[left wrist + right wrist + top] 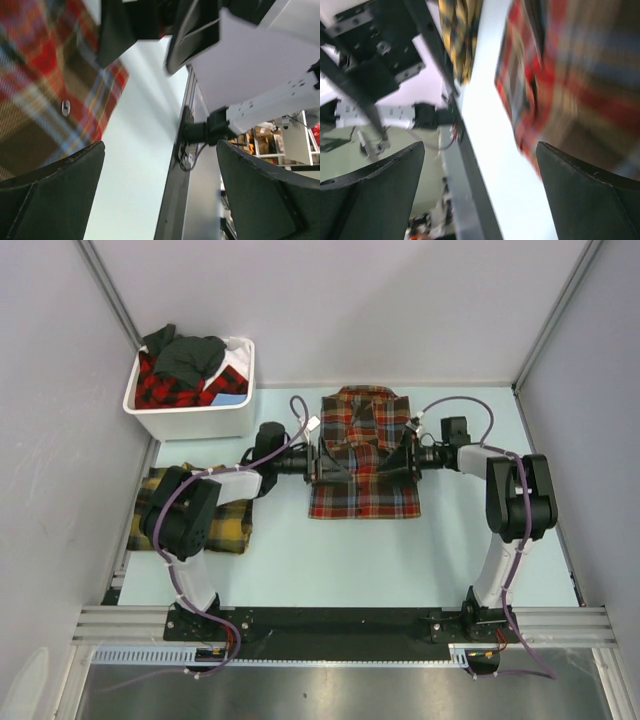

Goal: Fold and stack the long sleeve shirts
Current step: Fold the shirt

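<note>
While left gripper (pixel 318 464) and right gripper (pixel 404 458) gape, holding nothing, folded red-brown shirt (pixel 365 475) lies mid-table on pale blue surface (pixel 330 560); yellow shirt (pixel 236 526) at left; grey walls (pixel 350 310) enclose.

Pale blue desk (pixel 330 560), viewed from above. At centre, towards the far edge, a folded red-brown plaid shirt (pixel 362 490) lies flat, its collar pointing away from the arm bases. Near the left edge lies a folded yellow-and-dark-green plaid shirt (pixel 232 528), well apart from the first. A white bin (pixel 195 420) stands at the far left corner.
</note>
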